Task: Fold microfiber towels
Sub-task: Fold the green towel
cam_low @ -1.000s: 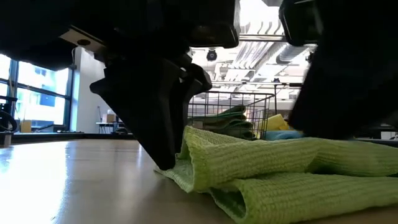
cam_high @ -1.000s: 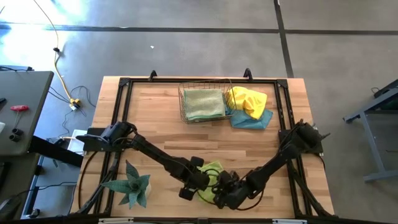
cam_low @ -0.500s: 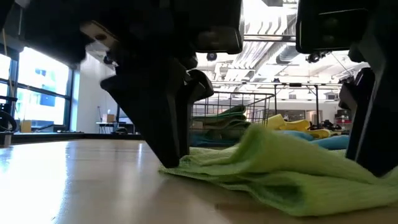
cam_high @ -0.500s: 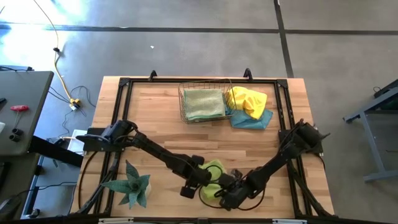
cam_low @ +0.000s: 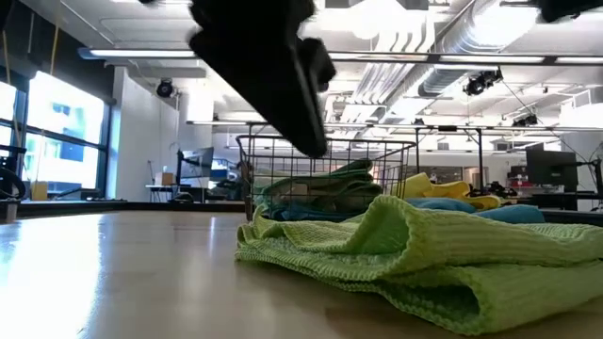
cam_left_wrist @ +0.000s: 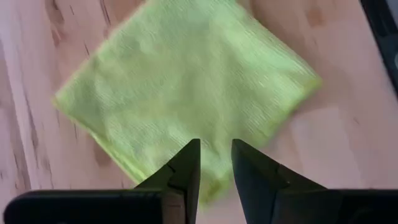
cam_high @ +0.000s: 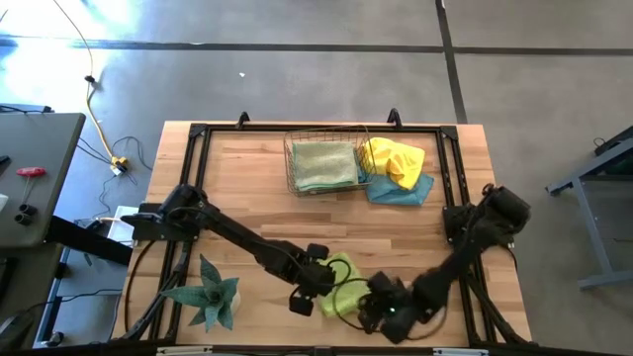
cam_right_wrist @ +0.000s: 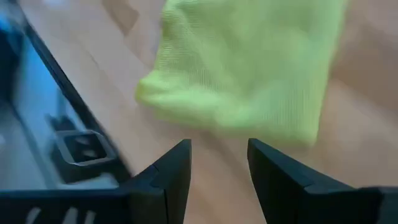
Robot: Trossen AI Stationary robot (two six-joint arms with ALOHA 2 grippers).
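1. Your lime-green folded microfiber towel (cam_high: 339, 282) lies on the wooden tabletop (cam_high: 247, 188) near its front edge.
2. Your left gripper (cam_left_wrist: 216, 163) hangs above it, jaws apart, empty.
3. Your right gripper (cam_right_wrist: 219, 163) hangs beside it, jaws apart, empty.

Both arms are dark, near-black, built of slim straight links with bulkier rounded housings at the joints; the left arm (cam_high: 242, 245) rises from a blocky black base with black cables trailing off it; the right arm (cam_high: 465, 247) has a rounded, knobbly shoulder housing; the left pincer (cam_left_wrist: 215, 163) has two matte black fingers (cam_left_wrist: 184, 171), wedge-shaped and tapering to blunt tips from a flat black bar; the right pincer (cam_right_wrist: 219, 163) has the same two dark, angular fingers (cam_right_wrist: 174, 168) with bevelled, slightly glossy edges.
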